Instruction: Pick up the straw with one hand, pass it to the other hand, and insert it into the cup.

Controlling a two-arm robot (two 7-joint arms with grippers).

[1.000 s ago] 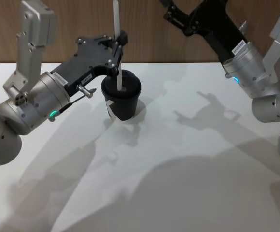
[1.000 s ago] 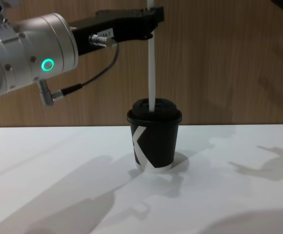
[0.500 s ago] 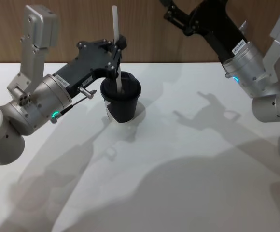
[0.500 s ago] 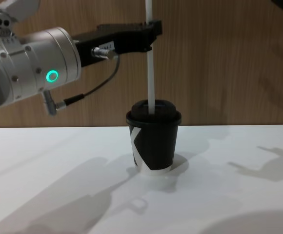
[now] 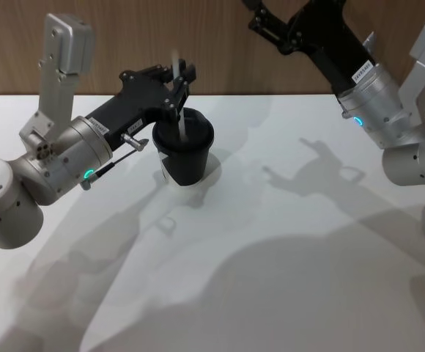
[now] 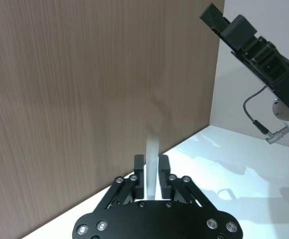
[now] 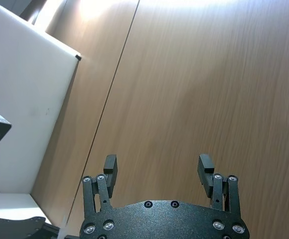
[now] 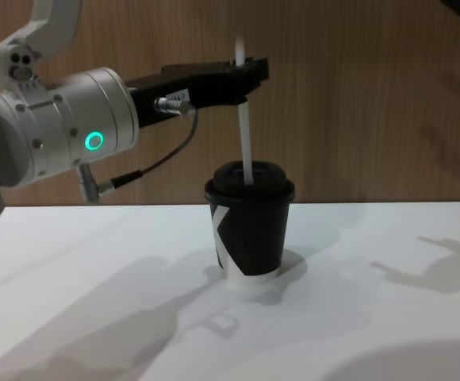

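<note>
White angular mark is all I read on the small black lidded paper cup point(image 8: 250, 230). My left gripper point(image 5: 179, 75) pinches the thin white straw point(image 8: 244, 127) above it, tip in the lid. Right gripper point(image 7: 157, 172) spread wide, raised.

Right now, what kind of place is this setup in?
Probably a lab test bench: a bare white table, a wood-panel wall behind, and one black cup with the straw the left gripper holds.
</note>
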